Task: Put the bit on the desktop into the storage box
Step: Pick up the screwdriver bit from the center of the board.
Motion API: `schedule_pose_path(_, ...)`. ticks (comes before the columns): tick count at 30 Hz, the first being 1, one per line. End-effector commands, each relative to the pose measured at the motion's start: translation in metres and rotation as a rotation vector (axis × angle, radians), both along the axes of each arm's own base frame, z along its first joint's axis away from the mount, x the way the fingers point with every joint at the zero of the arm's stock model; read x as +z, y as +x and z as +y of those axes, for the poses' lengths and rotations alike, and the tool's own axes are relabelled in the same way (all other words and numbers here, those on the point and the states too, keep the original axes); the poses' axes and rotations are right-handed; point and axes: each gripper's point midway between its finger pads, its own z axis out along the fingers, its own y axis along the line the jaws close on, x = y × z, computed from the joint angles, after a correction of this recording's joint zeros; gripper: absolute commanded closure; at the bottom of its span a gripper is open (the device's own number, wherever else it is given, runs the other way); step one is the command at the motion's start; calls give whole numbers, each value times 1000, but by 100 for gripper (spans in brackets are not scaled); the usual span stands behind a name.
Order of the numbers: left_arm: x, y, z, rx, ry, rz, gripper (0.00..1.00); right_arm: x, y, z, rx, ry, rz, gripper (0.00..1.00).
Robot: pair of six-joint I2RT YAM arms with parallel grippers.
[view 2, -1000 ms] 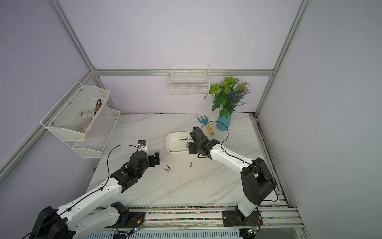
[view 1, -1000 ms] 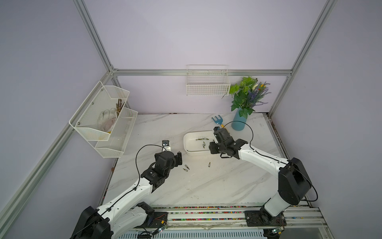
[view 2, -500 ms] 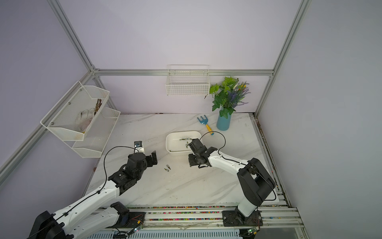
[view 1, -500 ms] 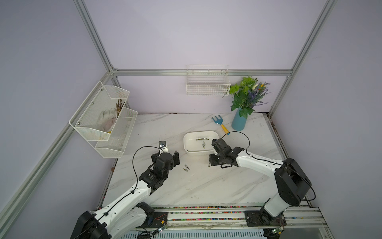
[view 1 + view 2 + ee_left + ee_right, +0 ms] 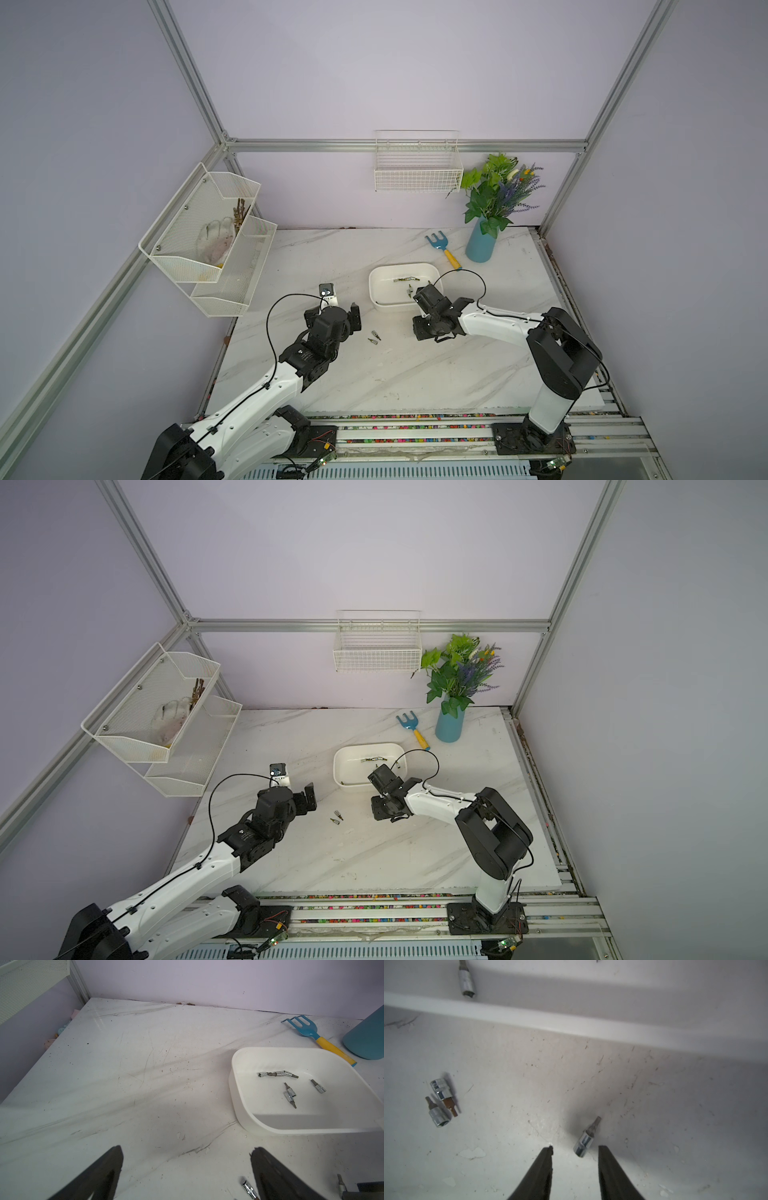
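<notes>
The white marbled counter [image 5: 415, 374] carries everything. The left arm [image 5: 257, 399] reaches in from the front-left corner. The left jaws are spread wide and hold nothing, hovering over bare counter left of the middle. The right arm [image 5: 498, 328] comes from the front-right corner and bends down near the middle. The right jaws are partly apart, their tips low on either side of a bit without pinching it.

The storage box [image 5: 376, 286] sits just behind the middle of the counter, toward the back edge, in both top views [image 5: 338, 766]. Several bits [image 5: 277, 1074] already lie on its floor.

The bit [image 5: 586, 1138] at the right jaws lies flat on the counter just in front of the box's front wall, with its socket end between the tips (the arm hides it in the top views). A pair of bits [image 5: 374, 337] lies close together on the counter between the two arms, nearer the left jaws.
</notes>
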Motion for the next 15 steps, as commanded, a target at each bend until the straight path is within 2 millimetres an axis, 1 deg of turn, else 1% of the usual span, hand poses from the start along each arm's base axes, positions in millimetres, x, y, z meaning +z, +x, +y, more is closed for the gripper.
schedule_pose_path(1, 7, 3, 2, 18, -26, -38, 0, 1, 6, 5, -8, -3, -17, 60)
schedule_pose_path(6, 7, 4, 1, 16, -27, -38, 0, -4, 7, 5, -10, -16, -11, 62)
schedule_pose_path(15, 6, 4, 1, 14, -26, -35, 0, -13, 8, 0, -22, -56, -1, 66)
